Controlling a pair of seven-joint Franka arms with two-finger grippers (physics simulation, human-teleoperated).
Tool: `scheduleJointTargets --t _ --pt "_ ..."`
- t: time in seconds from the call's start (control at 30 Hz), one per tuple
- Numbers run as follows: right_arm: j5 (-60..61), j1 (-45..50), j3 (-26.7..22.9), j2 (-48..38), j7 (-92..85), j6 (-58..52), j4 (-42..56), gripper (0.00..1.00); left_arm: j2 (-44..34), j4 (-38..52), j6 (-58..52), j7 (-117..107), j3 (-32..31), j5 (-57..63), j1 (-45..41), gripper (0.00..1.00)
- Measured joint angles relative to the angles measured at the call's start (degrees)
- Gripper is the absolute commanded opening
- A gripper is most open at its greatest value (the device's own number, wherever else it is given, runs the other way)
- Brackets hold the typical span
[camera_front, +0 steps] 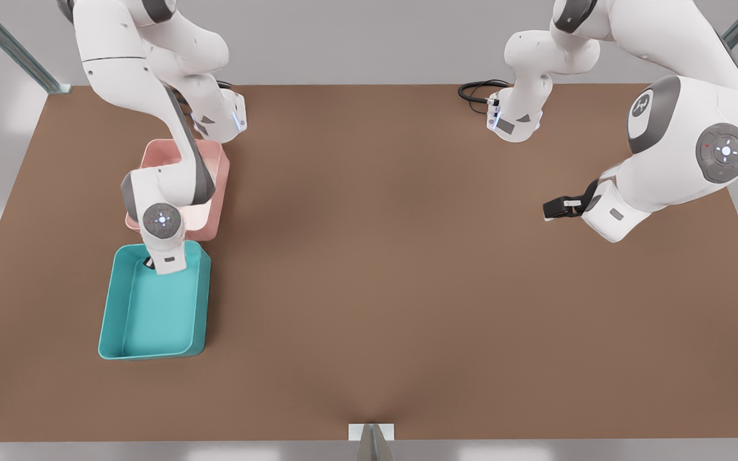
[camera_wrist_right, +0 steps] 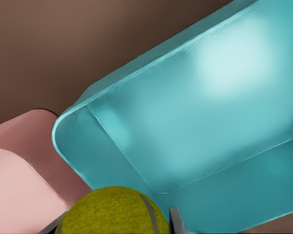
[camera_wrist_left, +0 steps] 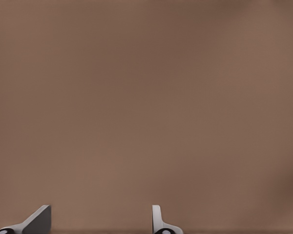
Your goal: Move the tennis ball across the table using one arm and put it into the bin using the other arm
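Placing step: right end effector (camera_wrist_right: 118, 225) clamped on small fuzzy yellow-green tennis ball (camera_wrist_right: 112, 210), poised over far end of teal rectangular plastic bin (camera_front: 154, 307) beside pink rectangular tray (camera_front: 212, 176); left end effector (camera_front: 558, 208) waits, fingers apart, above bare brown tabletop (camera_front: 407, 256); next, lower and release.

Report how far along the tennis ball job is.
Done: the tennis ball has crossed the table. In hand: right gripper holds it over the teal bin, beside the pink tray. Left: release it. Left gripper waits, jaws open, over bare table.
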Motion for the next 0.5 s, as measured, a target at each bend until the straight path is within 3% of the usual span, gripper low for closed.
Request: scheduleJointTargets --t 0.07,0.1,0.13,0.37,0.5 --pt "2.63 -0.43 -2.97 4.62 -2.23 0.41 4.76 0.61 0.02 -0.03 0.00 0.00 0.00 0.02 0.00 1.00" --pt "3.53 -0.43 -3.53 5.82 -3.26 0.72 5.59 0.76 0.05 -0.03 -0.01 0.00 0.00 0.02 0.00 1.00" --pt "4.12 -0.38 -3.81 6.58 -4.16 1.06 5.97 1.00 0.07 -0.04 0.00 0.00 0.00 0.03 0.00 1.00" --pt "8.55 -0.21 -3.92 5.94 -8.68 0.66 7.87 1.00 0.09 -0.04 0.05 -0.01 0.00 0.04 -0.04 1.00" --pt "13.33 0.17 1.40 -0.89 -0.62 -12.65 22.37 1.00 0.09 0.02 0.08 0.00 0.00 0.13 0.01 1.00"
